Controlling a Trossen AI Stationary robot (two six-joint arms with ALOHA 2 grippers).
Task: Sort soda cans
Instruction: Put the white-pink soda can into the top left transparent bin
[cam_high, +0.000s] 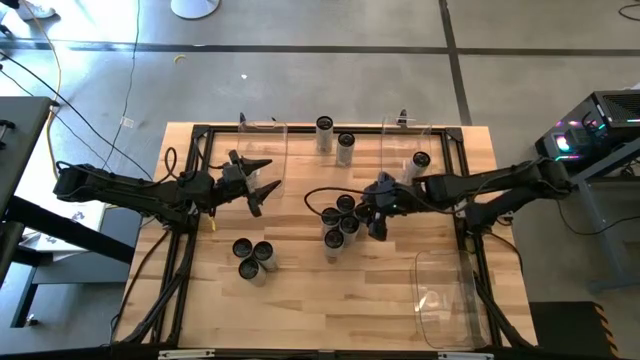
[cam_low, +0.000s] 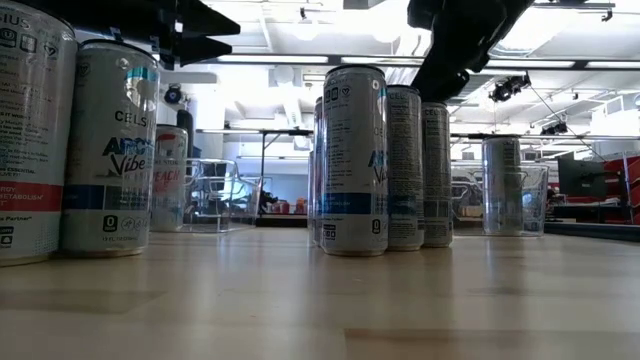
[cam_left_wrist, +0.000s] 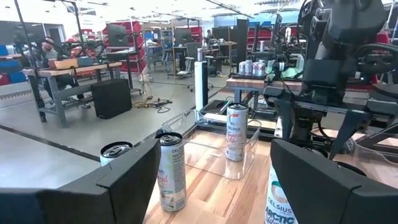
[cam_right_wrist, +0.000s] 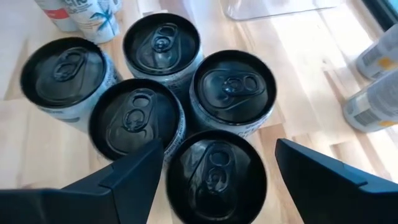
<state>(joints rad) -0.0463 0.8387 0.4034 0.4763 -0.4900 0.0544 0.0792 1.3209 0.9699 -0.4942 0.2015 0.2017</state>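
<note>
From above, my right gripper (cam_high: 378, 226) hangs with its jaws spread over the tight cluster of soda cans (cam_high: 340, 222) at the middle of the table (cam_high: 300, 310), holding nothing. My left gripper (cam_high: 262, 186) waits open and empty near the far-left clear bin (cam_high: 264, 135). Three more cans (cam_high: 253, 257) stand together nearer the front left, two stand between the far bins (cam_high: 334, 138), and one white can (cam_high: 416, 165) stands in or right against the far-right bin (cam_high: 408, 135); I cannot tell which from here. The far-left bin and the bin at the front right (cam_high: 447, 295) look empty.

From table height, the middle cans (cam_low: 380, 160) stand touching side by side. If I come down crooked, I judge a finger could catch a neighbour's rim and topple several at once.

Through my left wrist camera, one can (cam_left_wrist: 236, 132) stands inside a clear bin (cam_left_wrist: 211, 152), another (cam_left_wrist: 170, 171) stands outside it on the wood, and a third top (cam_left_wrist: 115, 150) shows behind my finger.

Through my right wrist camera, five black tops are packed together, and my fingers (cam_right_wrist: 134, 174) flank the nearest one (cam_right_wrist: 214, 175). The gaps beside it are very narrow, so the risk I see is a fingertip landing on an adjoining lid instead of slipping alongside, or a grip dragging two cans together.
</note>
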